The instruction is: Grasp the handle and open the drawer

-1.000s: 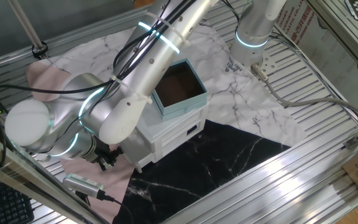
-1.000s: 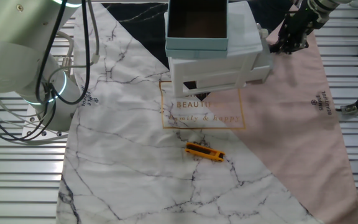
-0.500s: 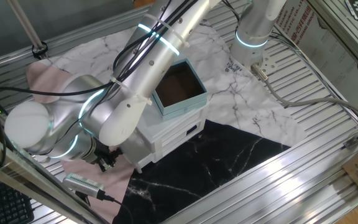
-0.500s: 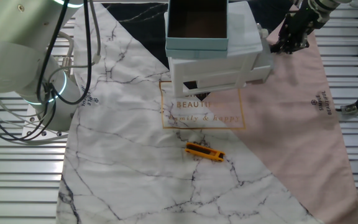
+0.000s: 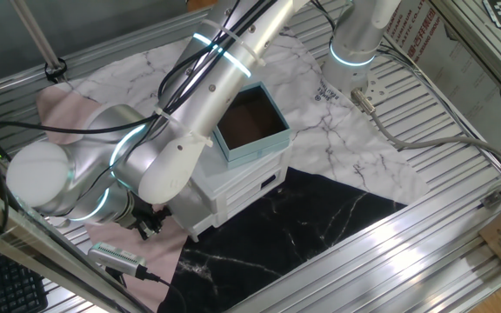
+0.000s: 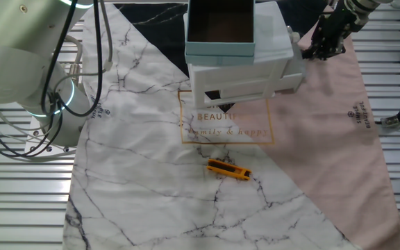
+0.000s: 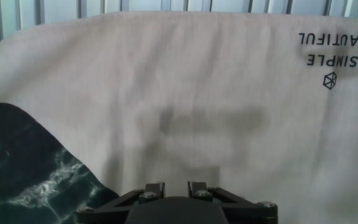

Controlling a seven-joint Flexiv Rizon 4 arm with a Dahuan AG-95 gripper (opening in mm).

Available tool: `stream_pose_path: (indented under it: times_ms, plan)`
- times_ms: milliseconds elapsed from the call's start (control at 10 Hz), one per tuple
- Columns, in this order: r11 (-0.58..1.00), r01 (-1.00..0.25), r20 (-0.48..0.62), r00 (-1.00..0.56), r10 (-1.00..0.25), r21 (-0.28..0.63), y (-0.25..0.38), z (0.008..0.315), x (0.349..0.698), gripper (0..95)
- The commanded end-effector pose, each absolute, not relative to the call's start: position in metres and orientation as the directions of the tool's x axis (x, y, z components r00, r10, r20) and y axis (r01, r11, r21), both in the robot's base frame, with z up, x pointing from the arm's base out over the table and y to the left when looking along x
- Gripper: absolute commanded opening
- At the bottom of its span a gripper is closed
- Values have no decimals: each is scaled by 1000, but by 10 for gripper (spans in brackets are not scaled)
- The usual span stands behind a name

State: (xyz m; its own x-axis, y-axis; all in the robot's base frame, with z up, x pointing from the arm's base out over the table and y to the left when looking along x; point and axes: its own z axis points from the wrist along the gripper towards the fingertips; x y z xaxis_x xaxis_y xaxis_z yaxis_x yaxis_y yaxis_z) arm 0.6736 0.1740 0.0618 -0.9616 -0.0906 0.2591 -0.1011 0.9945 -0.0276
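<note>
The small white cabinet [image 5: 233,187] [image 6: 242,73] stands on the cloth with a teal box on top. Its drawer fronts face the pink cloth side. The lowest drawer [image 6: 292,81] juts slightly from that end. A pale knob [image 6: 294,35] shows above it; I cannot make out the black handle in any view. My gripper [image 6: 323,43] [image 5: 150,222] hovers just off the drawer end, level with the pale knob, pointing down. In the hand view only the finger stubs show, with my gripper [image 7: 176,185] slightly apart over pink cloth and nothing between the fingers.
The teal box [image 5: 250,122] [image 6: 221,28] has a brown inside. An orange tool [image 6: 228,169] lies on the marble cloth. A grey device with a cable [image 5: 116,256] lies by the pink cloth edge. A second arm's base [image 5: 355,43] [image 6: 54,97] stands at the far side.
</note>
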Motion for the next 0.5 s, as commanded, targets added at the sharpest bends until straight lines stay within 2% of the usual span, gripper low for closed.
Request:
stream_pose_path:
  times_ms: [100, 500]
  plan:
    - [994, -102, 261, -961, -91, -29, 175, 63, 674, 0]
    - [994, -107, 260, -961, -95, -34, 177, 61, 677, 0]
